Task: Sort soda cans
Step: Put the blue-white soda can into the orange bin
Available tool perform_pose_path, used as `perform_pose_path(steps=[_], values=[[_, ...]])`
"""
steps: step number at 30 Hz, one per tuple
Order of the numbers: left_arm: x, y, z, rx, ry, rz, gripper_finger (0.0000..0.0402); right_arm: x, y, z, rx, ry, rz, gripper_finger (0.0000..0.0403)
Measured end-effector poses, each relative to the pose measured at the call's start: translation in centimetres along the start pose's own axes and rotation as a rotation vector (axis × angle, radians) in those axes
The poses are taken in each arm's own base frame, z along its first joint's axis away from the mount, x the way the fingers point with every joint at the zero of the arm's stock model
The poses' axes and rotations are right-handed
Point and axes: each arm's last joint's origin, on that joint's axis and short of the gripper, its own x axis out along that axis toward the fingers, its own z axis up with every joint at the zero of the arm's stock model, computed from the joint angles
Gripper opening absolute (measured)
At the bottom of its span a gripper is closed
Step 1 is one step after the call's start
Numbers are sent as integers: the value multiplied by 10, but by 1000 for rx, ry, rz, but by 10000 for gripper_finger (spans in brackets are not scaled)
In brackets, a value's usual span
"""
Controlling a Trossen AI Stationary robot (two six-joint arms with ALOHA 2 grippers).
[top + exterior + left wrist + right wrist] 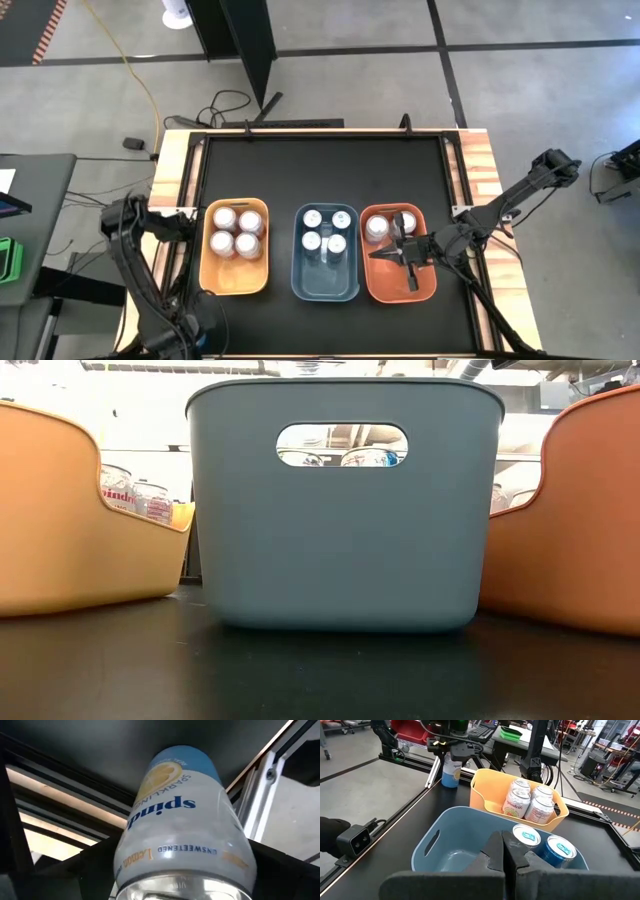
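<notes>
cans with silver tops (236,231) sit in my orange plastic bin (236,285). my left gripper (451,751) reaches for a pale blue-and-white lemon soda can (182,825) beside it. my right gripper (383,254), fingers pressed together, hangs over the red-orange bin (398,289).

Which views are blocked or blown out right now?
Low view: the blue bin blocks the middle, and the room seen through its handle slot is washed out. Left wrist view: the lemon can in front of the open left hand fills the frame. Right wrist view: the shut right hand hides the lower centre. High view: even light.
</notes>
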Motion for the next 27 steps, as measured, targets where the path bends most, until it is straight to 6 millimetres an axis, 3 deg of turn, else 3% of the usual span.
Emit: perform_pose_path(steps=[6,11,20,27], values=[[6,-2,-2,54,-31,18,344,0,0,0,1,-1,0,4],[6,-1,-2,62,-46,19,295,0,0,0,3,-2,-1,4],[4,-2,2,48,-37,10,294,0,0,0,3,-2,-1,4],[-20,1,14,15,-37,-62,294,-1,1,5,6,-14,2,4]])
